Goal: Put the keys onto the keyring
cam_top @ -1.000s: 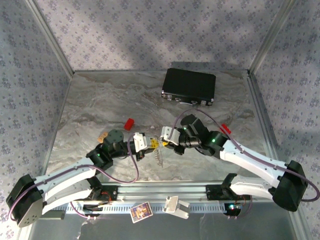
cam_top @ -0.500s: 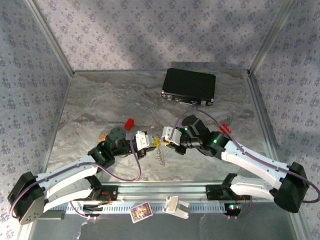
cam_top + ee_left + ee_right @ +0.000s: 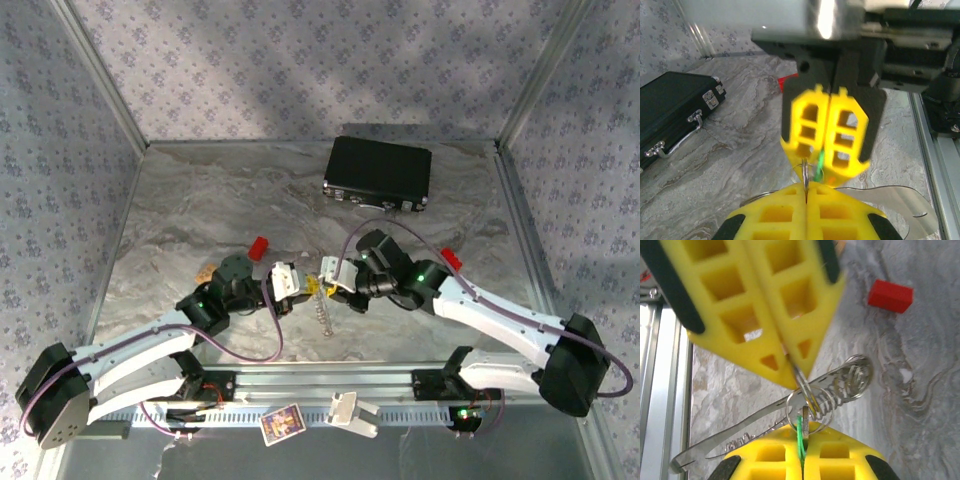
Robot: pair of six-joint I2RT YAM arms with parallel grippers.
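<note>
Now the two claws meet nose to nose above the middle of the counter (image 3: pixel 200 200). The left claw (image 3: pixel 806 192) is shut tight on the thin silver loop of the keyring (image 3: pixel 805 407). The keyring has a springy coil and a flat metal piece hanging from it, up off the counter. The right claw (image 3: pixel 801 446) is shut tight on the green key (image 3: pixel 800 432), and the key sits right at the loop. I think this is the step of threading the green key onto the ring. Next, the key's hole likely has to slide over the wire, so the right claw needs a tiny, careful push and turn while the left one holds steady. A small red thing (image 3: pixel 452 258), maybe the red key, lies on the counter beside the right arm.
</note>
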